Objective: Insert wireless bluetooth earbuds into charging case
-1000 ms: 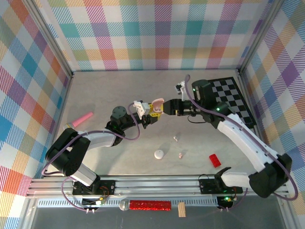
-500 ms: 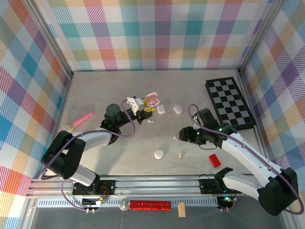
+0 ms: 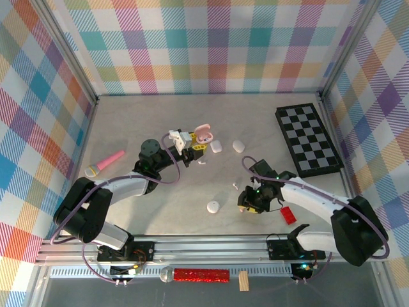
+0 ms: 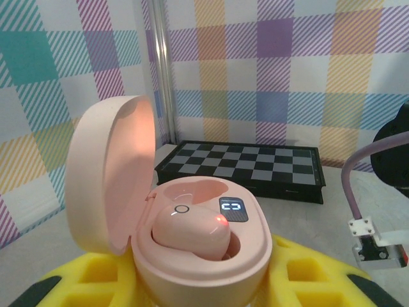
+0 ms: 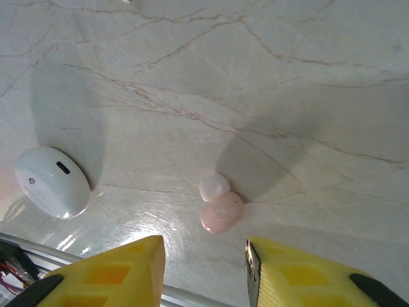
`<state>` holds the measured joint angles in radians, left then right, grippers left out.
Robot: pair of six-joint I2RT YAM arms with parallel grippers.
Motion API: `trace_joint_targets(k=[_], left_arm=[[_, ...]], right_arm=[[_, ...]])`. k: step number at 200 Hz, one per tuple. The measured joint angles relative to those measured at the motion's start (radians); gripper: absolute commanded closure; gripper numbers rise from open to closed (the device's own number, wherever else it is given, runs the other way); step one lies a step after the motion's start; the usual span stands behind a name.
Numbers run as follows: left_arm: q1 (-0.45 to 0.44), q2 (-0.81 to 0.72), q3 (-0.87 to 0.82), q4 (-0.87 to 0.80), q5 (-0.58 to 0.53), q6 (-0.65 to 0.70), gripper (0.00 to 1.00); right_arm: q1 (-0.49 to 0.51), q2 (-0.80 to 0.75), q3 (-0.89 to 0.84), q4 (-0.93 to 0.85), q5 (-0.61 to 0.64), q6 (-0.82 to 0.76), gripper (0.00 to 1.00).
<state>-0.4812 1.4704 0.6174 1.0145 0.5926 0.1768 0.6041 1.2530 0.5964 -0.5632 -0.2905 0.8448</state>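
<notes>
- The right arm has been withdrawn from the middle of the table, where 1 second ago its tip met the case held by the other arm, and it has been lowered toward the near edge.
- The right gripper (image 5: pixel 203 248) is now poised just over a pale pink earbud (image 5: pixel 220 208). Its yellow jaws are seen apart, 1 on either side and a little short of the bud, with nothing gripped; they have been drawn narrower over the last second.
- That pink earbud lies on the table (image 5: pixel 307 77), touching neither jaw, with a closed white case (image 5: pixel 52 181) well apart to 1 side.
- A second tiny bud (image 3: pixel 234 186) is left on the table a little farther back.
- The left gripper (image 3: pixel 190 142) has been carried back and to the left, and has been kept there for the last half second, clamped on the pink charging case (image 4: pixel 204 249).
- The case is held with its lid (image 4: pixel 108 173) swung open, and 1 pink bud (image 4: pixel 192 230) is seated inside; whether a free socket lies beside it cannot be told.
- It is judged that 1 insertion is finished and the next pickup is in hand: the jaws must be closed on the small glossy bud, which could slip, before it is carried to the case.
</notes>
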Motion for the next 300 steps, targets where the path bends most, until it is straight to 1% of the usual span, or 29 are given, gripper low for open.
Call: trace_joint_targets(k=[34,68,104,128,155,167,209,236,249,264,300], left_arm=[[0.000,-0.002,-0.002,0.000,0.000,0.000,0.70],[0.000,-0.010,-0.008,-0.007,0.000,0.000,0.70],[0.000,-0.020,-0.014,-0.015,0.000,0.000,0.70],[0.000,-0.023,-0.019,-0.016,0.000,0.000,0.70],[0.000,-0.024,-0.019,-0.018,0.000,0.000,0.70],[0.000,-0.024,-0.020,-0.017,0.000,0.000,0.70],[0.000,-0.024,-0.021,-0.009,0.000,-0.003,0.71],[0.000,-0.024,-0.021,0.015,-0.001,-0.005,0.70],[0.000,-0.024,-0.022,0.016,-0.003,-0.005,0.71],[0.000,-0.024,-0.028,0.016,-0.003,-0.005,0.71],[0.000,-0.024,-0.042,0.016,-0.009,-0.008,0.70]], right_arm=[[0.013,0.058,0.000,0.030,-0.010,0.031,0.65],[0.013,0.093,0.000,0.042,-0.009,0.041,0.70],[0.012,0.125,0.002,0.046,-0.003,0.057,0.79],[0.013,0.122,0.007,0.037,0.005,0.068,0.82],[0.011,0.101,0.007,0.036,0.040,0.072,0.82],[-0.010,0.091,0.008,0.041,0.058,0.072,0.82],[-0.148,0.090,0.045,0.079,0.114,0.035,0.82],[-0.234,0.141,0.070,0.129,0.124,-0.015,0.81],[-0.262,0.165,0.070,0.137,0.130,-0.034,0.79],[-0.272,0.180,0.070,0.140,0.135,-0.049,0.75],[-0.272,0.184,0.060,0.171,0.126,-0.060,0.71]])
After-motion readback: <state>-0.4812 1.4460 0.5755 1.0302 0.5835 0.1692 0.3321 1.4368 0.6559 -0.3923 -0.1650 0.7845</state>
